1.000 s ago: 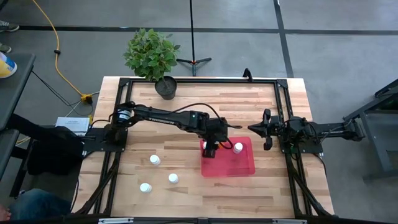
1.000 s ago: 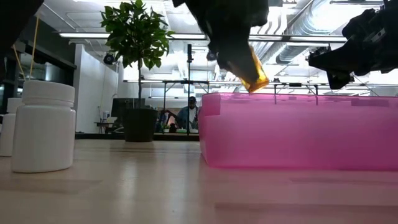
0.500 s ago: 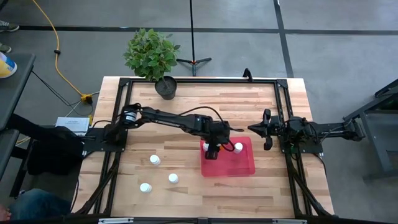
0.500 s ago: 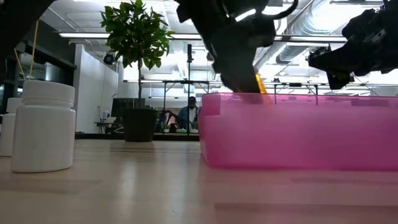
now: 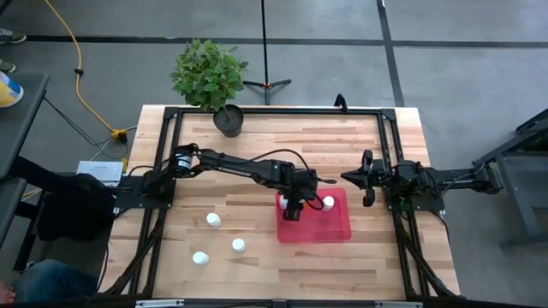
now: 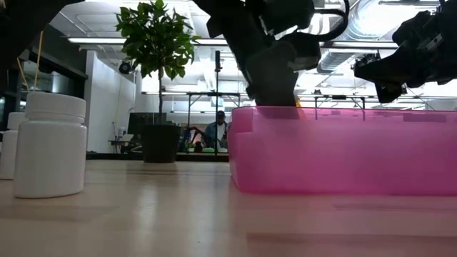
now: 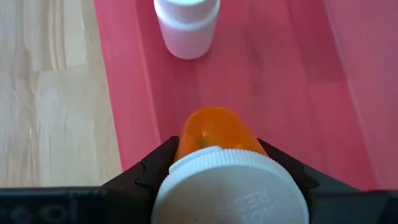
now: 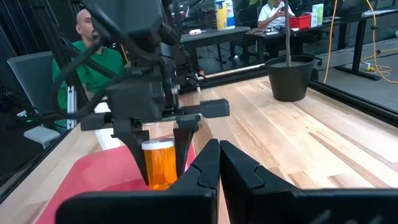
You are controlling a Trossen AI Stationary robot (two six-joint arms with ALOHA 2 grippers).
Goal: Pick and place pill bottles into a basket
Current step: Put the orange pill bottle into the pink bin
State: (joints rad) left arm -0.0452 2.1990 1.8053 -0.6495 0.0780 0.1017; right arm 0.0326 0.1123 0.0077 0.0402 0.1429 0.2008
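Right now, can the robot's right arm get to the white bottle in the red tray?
Probably yes. The right end effector waits just beside the tray, and the white bottle stands near that side. The left end effector, holding an orange bottle, is farther over.

White pill bottles on the table: three — first [image 5: 213, 220], second [image 5: 238, 245], third [image 5: 199, 257]
White pill bottles in the basket: two — one [image 5: 328, 203], another [image 5: 282, 201]
Orange pill bottle: one [image 7: 214, 133]
Basket: one [image 5: 334, 228]
Plant pot: one [image 5: 229, 121]
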